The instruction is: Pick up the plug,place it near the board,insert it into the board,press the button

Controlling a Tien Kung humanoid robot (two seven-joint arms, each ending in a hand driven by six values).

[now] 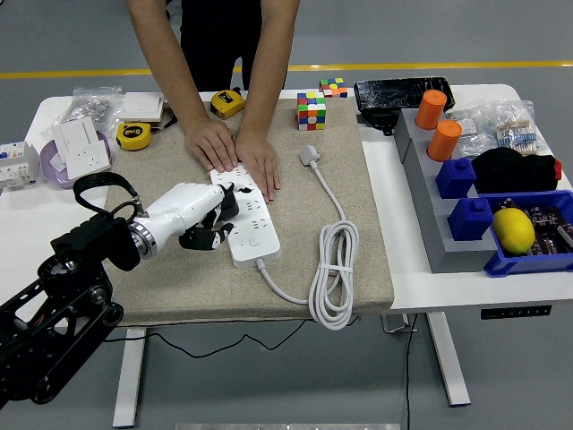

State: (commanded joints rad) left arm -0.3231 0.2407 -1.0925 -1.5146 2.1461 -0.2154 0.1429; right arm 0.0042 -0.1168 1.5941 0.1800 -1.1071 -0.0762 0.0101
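The left hand (199, 218) lay over the black plug (224, 208), fingers curled, at the left edge of the white power strip (249, 224) on the beige mat (358, 206). A person's hands (235, 152) pressed down the strip's far end.

place: lab/workshop | cues: grey floor, yellow line (403, 65), parts bins (528, 242)

Left hand (195, 218), fingers seemingly curled
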